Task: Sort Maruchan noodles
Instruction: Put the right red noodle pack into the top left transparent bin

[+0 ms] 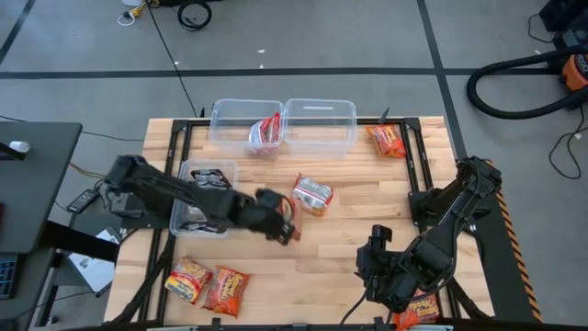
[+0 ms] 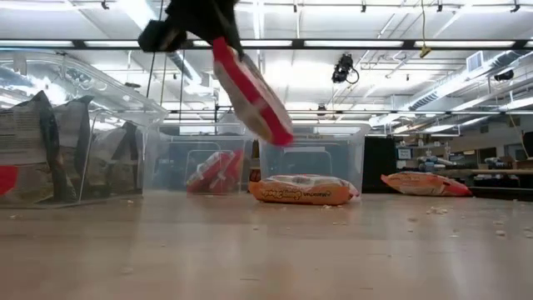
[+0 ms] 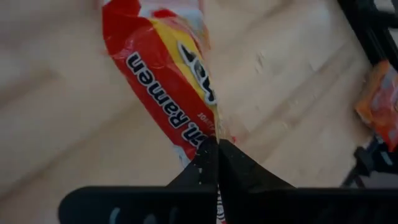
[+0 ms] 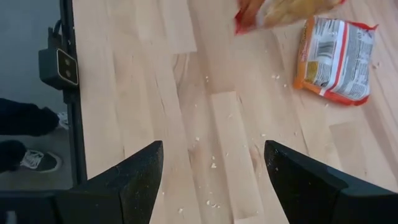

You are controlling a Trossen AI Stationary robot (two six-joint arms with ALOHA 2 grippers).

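Note:
My left gripper (image 1: 287, 228) hangs over the table's middle, shut on a red-and-yellow Maruchan noodles packet (image 3: 165, 74), which shows high above the table in the low view (image 2: 250, 92). An orange packet (image 1: 312, 195) lies flat just beyond it. Two more packets (image 1: 188, 279) (image 1: 227, 290) lie near the front left edge, and one (image 1: 386, 141) at the far right. My right gripper (image 4: 214, 168) stands open above bare wood at the near right (image 1: 377, 262), holding nothing. My left gripper pinches the packet's crimped end seam (image 3: 208, 134) between its two fingers. The fingers (image 3: 202, 165) slant down from above. The packet hangs below them, tilted and lifted clear of the table (image 2: 265, 117).
Three clear bins stand on the table. The far left one (image 1: 241, 118) holds a red packet (image 1: 266, 133). Beside it is a second bin (image 1: 322, 118). The third (image 1: 188, 175), at the left, holds dark packets. Another orange packet (image 1: 418, 308) lies under the right arm.

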